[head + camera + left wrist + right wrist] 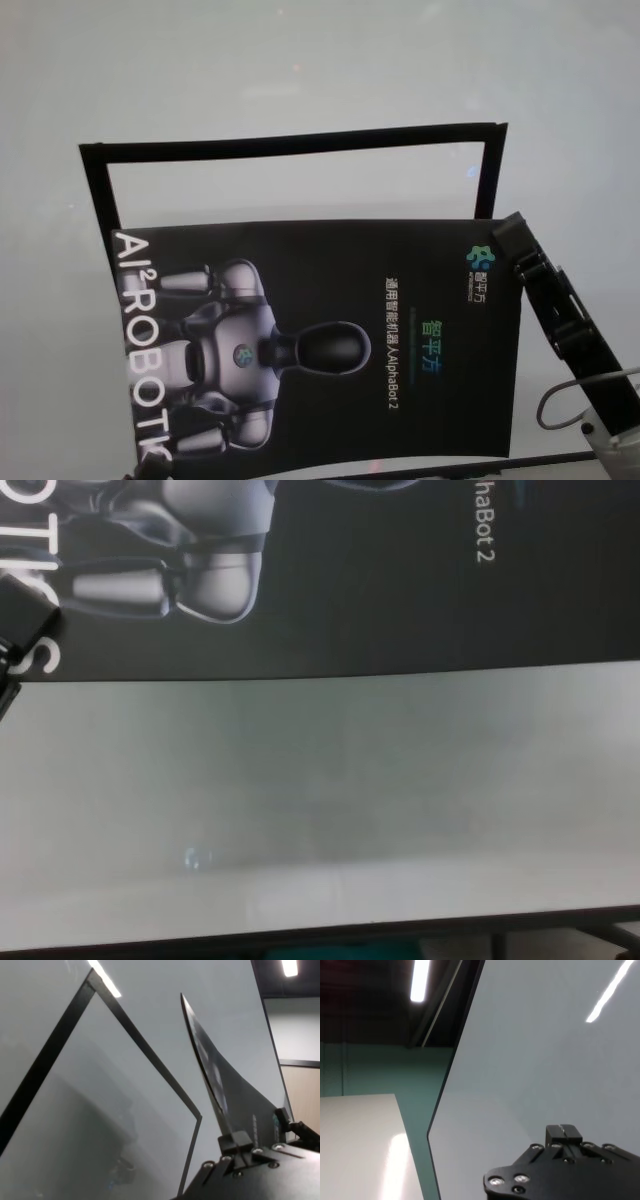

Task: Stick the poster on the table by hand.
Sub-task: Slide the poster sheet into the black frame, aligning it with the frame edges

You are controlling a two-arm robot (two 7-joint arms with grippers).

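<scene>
The black poster (400, 400) with the silver robot figure lies over the white table (300, 70), overlapping a black frame outline. In the left wrist view the poster (215, 1075) rises edge-on and curved from my left gripper (235, 1141), which is shut on its edge. The chest view shows that left gripper (25, 615) as a black block at the poster's (350, 600) lower left corner. My right gripper (512, 232) rests its black tip at the poster's far right corner. Its fingers are together in the right wrist view (563, 1134), where no poster shows.
A thin black rectangular frame (290, 143) is marked on the table, also seen in the left wrist view (50, 1055). Bare white table (330, 810) runs from the poster to the near dark edge. The table's side edge (445, 1095) drops to the floor beside the right arm.
</scene>
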